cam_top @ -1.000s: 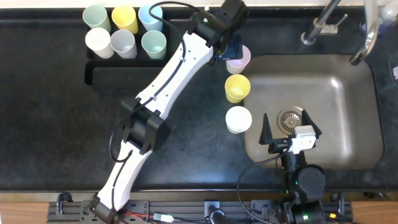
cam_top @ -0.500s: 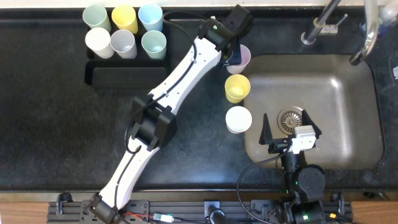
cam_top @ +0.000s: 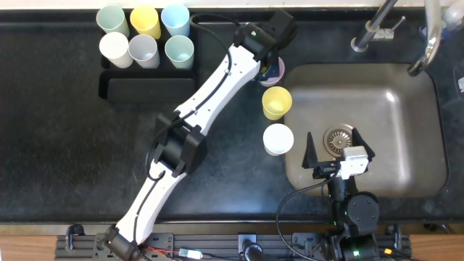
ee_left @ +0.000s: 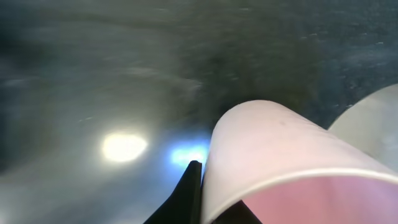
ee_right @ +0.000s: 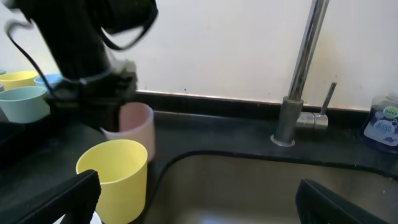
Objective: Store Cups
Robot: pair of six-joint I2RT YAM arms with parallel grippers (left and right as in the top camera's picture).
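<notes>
The jaws of my left gripper [ee_right: 112, 123] pinch the rim of the pale pink plastic cup [ee_left: 273, 143], so a skewed lift could let it slip or bump the yellow plastic cup [ee_right: 115, 174] just beside it.

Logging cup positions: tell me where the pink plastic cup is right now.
In the top view the pink plastic cup is right of centre, at the upper-left corner of the steel sink, beneath the left gripper and just above the yellow plastic cup.
</notes>
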